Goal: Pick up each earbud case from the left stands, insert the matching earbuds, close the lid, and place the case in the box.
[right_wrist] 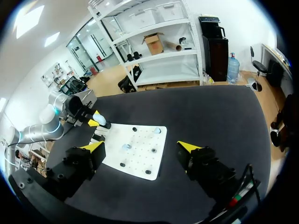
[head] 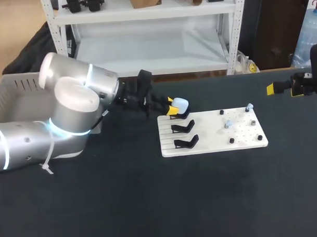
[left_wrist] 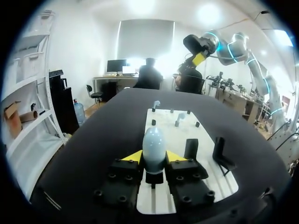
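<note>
1. Left gripper point(head: 172, 106): its yellow tips are clamped on the pale blue earbud case point(head: 181, 103) from both sides. In the left wrist view the case stands upright between the fingers and sits on its black stand point(left_wrist: 154, 178).
2. Location of the case: upper left corner of the white board point(head: 211, 143), just right of the frame's centre in the head view. It is on the rearmost of three stands. The two empty stands point(head: 183, 128) are directly below it in the frame.
3. Right gripper point(right_wrist: 141, 147): fingers wide apart, holding nothing. It hangs at the right edge of the head view, well apart from the board.
4. Step in hand, as I judge it: lifting the case off its stand. I should pull it straight up along the stand's line, keep it upright and hold the grip square on its flanks. Its rounded shell looks likely to slip or twist if I tilt it.
5. The lift must clear the neighbouring stands before I swing the case away.
6. Earbuds point(head: 228, 124) wait on the right half of the board among small black pegs. The grey box point(head: 14, 82) is at the left edge of the frame, behind my left arm.
7. Markings: I can read no label, brand or writing on the case, stands or board.
</note>
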